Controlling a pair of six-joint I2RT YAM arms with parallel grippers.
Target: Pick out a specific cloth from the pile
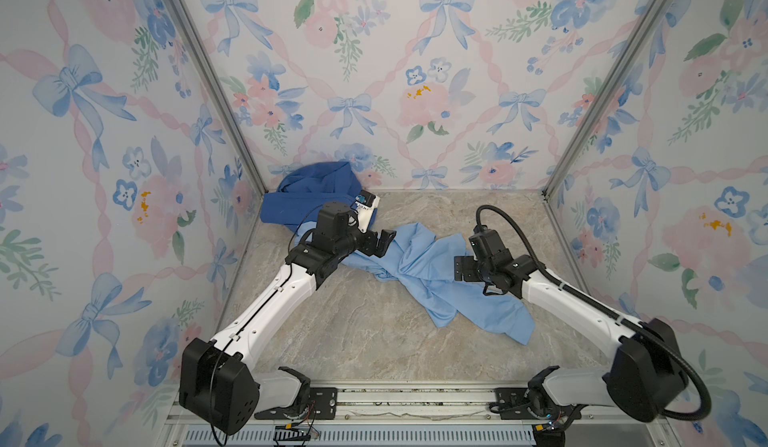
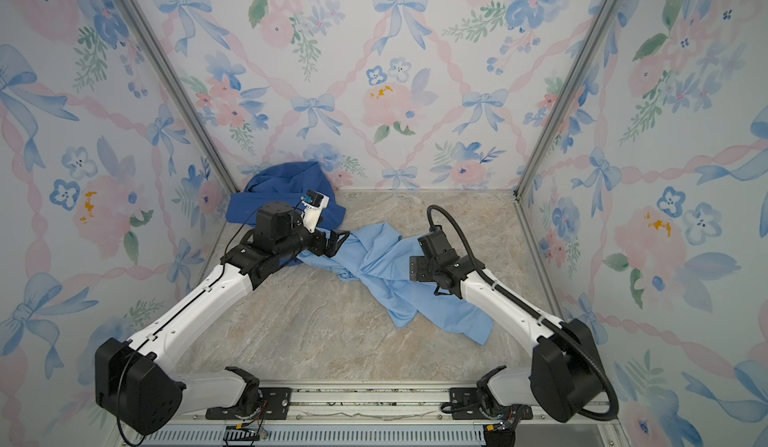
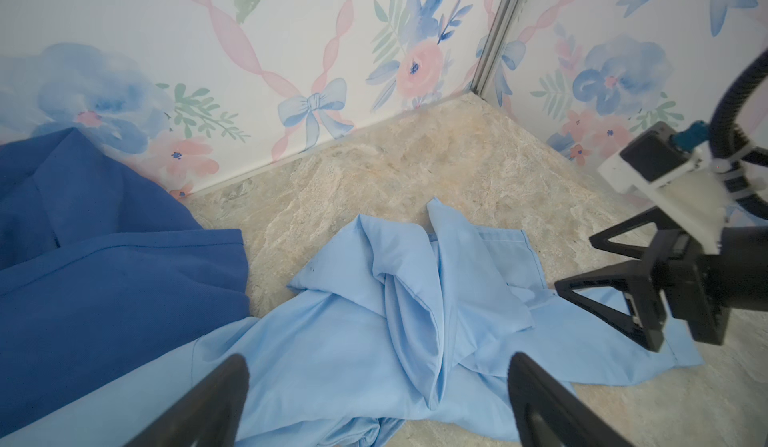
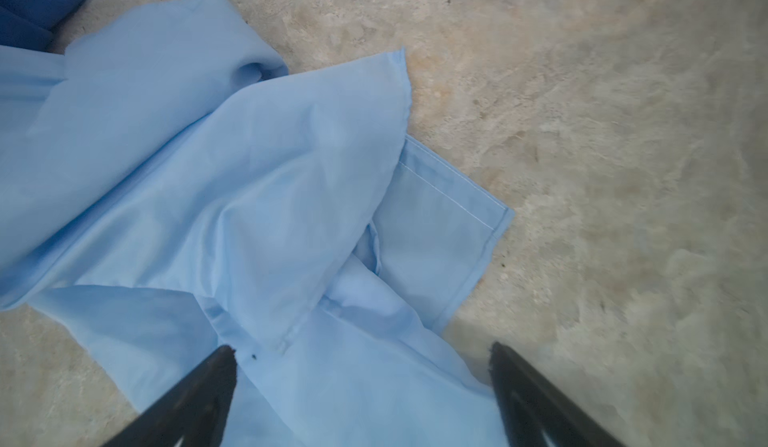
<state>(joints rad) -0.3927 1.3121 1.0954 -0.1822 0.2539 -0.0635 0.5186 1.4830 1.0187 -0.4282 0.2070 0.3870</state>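
Two robot arms (image 1: 266, 312) reach in from the near edge. We see the left hand (image 1: 386, 242) with its fingers wide apart, holding nothing, poised over one end of the cloth (image 1: 432, 274). The right hand (image 1: 462, 268) is equally spread and empty, above the opposite side. We count one sky-blue cloth, crumpled mid-surface (image 1: 374, 349), and one royal-blue cloth forming the pile (image 1: 307, 200) in the far left corner; the two touch.
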